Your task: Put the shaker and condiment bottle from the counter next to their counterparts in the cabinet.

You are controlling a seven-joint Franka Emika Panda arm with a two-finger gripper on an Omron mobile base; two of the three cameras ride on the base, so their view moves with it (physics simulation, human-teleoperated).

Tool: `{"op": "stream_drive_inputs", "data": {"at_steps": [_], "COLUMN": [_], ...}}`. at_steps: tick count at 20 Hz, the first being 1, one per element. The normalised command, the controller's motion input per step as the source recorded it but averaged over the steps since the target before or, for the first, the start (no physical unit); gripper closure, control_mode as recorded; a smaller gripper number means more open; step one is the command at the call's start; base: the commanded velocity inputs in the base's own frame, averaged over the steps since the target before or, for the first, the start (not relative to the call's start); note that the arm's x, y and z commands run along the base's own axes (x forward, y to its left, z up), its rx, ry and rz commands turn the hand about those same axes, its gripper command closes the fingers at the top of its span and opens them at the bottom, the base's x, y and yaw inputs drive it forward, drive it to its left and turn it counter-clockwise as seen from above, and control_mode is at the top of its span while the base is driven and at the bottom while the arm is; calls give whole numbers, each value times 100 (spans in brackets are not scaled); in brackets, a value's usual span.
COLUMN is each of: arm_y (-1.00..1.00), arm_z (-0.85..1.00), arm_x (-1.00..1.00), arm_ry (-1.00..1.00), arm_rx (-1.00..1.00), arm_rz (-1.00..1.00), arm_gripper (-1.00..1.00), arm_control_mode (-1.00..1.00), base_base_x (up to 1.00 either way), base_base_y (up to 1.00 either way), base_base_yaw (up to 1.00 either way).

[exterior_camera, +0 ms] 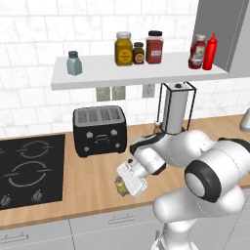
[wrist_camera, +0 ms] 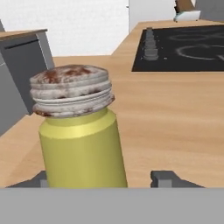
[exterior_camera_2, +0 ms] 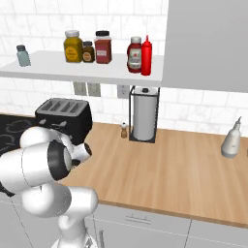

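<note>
Shaker (wrist_camera: 81, 144) is tilted, sitting between my fingers (wrist_camera: 168, 177), closer to the left one. Fingers part-closed around it; contact looks likely, but I can't tell from here.

We see the shaker (wrist_camera: 81, 142) with a yellow-green body and a grey-silver cap flecked rust-brown. The table (exterior_camera: 93, 188) is light-brown wood, the toaster (exterior_camera: 100, 130) black, the shelf (exterior_camera: 136, 73) white, the squeeze bottle (exterior_camera: 210, 52) all red.
</note>
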Motion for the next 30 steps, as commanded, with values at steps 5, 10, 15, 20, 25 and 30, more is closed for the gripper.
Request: {"op": "stream_drive_inputs", "data": {"at_steps": [5,10,15,20,25,30], "arm_y": [-1,0,0,0,0,0], "arm_z": [26,87,100,100,98,89], "arm_x": [0,0,0,0,0,3], "arm_ry": [11,1,0,0,0,-1], "arm_rx": [6,13,3,0,0,0], "arm_rz": [-10,-17,-16,-16,-12,-6], "arm_gripper": [100,100,100,100,100,100], "arm_control_mode": [-100,-100,-100,-100,-100,-100], "base_base_x": [0,0,0,0,0,0], "base_base_y": [0,0,0,0,0,0], "base_base_yaw": [0,0,0,0,0,0]}}
